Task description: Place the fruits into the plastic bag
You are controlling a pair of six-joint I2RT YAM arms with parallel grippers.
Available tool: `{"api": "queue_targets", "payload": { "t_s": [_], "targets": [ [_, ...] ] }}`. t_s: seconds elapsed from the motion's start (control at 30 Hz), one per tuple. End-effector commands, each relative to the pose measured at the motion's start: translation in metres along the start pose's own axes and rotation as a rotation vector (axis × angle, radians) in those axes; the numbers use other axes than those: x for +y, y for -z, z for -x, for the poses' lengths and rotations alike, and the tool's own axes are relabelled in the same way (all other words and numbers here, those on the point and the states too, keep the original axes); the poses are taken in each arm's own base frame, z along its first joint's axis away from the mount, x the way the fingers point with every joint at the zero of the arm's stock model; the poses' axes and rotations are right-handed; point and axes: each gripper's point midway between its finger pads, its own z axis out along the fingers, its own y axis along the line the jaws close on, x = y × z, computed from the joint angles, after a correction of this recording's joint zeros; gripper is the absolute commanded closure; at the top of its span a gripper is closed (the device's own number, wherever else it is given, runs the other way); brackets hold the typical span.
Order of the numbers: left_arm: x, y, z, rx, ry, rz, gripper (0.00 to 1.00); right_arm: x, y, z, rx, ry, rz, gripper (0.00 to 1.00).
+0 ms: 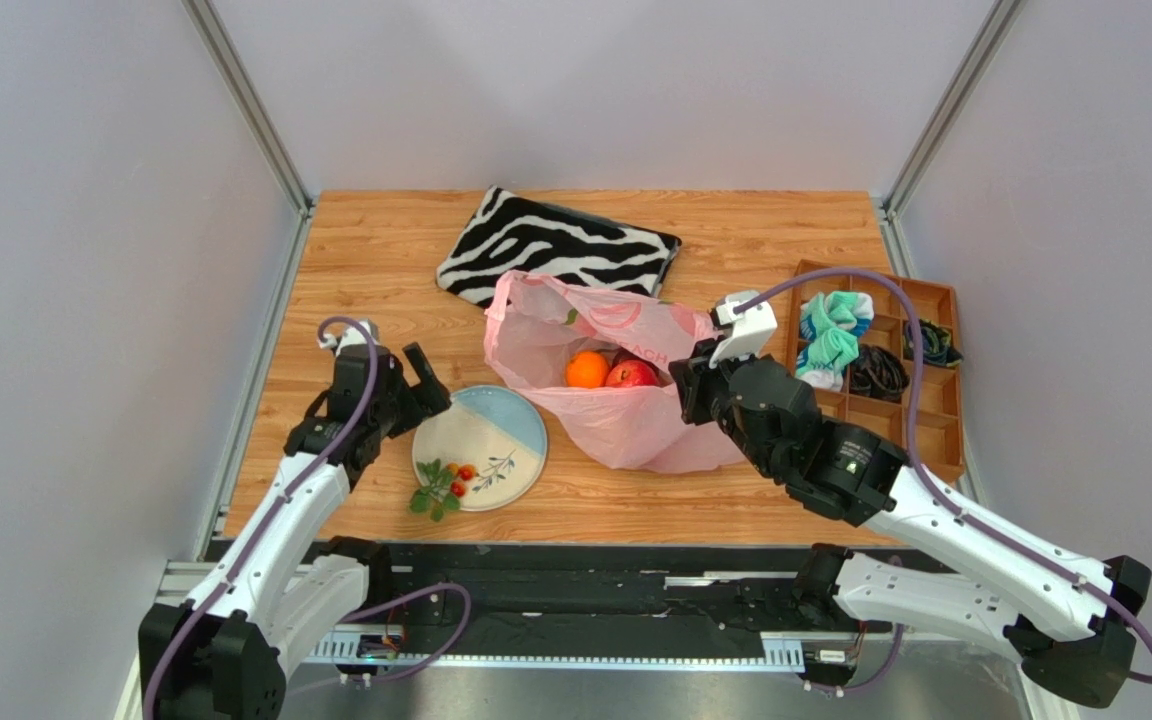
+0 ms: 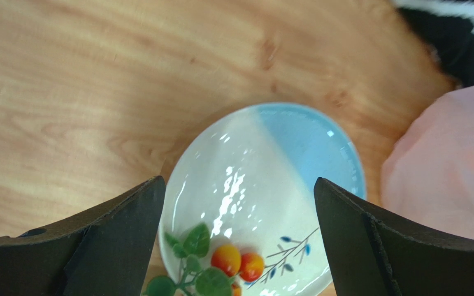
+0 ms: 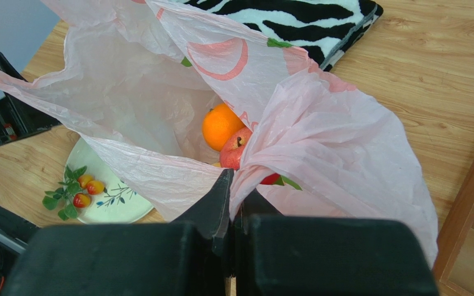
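Right gripper [image 3: 233, 185] clamped on plastic bag [image 3: 320, 142] rim — orange [image 3: 221, 125], apple [image 3: 236, 148] inside. Left gripper [image 2: 236, 185] spread wide above berry sprig [image 2: 221, 271] on plate [image 2: 295, 142] (only fruit seen outside). Risk: thin film slips from pinch — mouth collapses.

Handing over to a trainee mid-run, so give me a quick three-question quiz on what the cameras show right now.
1. True or false: the berry sprig is already inside the plastic bag.
2. What do the right arm's jaws pinch? A) the bag's rim B) an orange C) the zebra pouch
3. Fill in: the left arm's jaws stand ___ over the plate.
Key: 1 false, the sprig lies on the plate; 2 A; 3 open.
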Motion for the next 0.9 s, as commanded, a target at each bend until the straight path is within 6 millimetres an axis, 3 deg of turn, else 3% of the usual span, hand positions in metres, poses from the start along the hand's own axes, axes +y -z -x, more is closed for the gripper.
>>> {"api": "queue_targets", "payload": {
  "t_s": [0.0,0.3,0.87],
  "targets": [
    [0.010,0.000,-0.017,0.063,0.042,0.046,0.02,-0.001,0.004,0.013,-0.048,-0.044,-0.007,1.00],
    [0.032,0.006,-0.061,0.211,0.056,0.108,0.06,-0.001,0.003,0.011,-0.049,-0.049,-0.001,1.00],
    [0.022,0.014,-0.104,0.397,0.096,0.045,0.30,-0.001,0.005,0.013,-0.060,-0.052,0.005,1.00]
  ]
}}
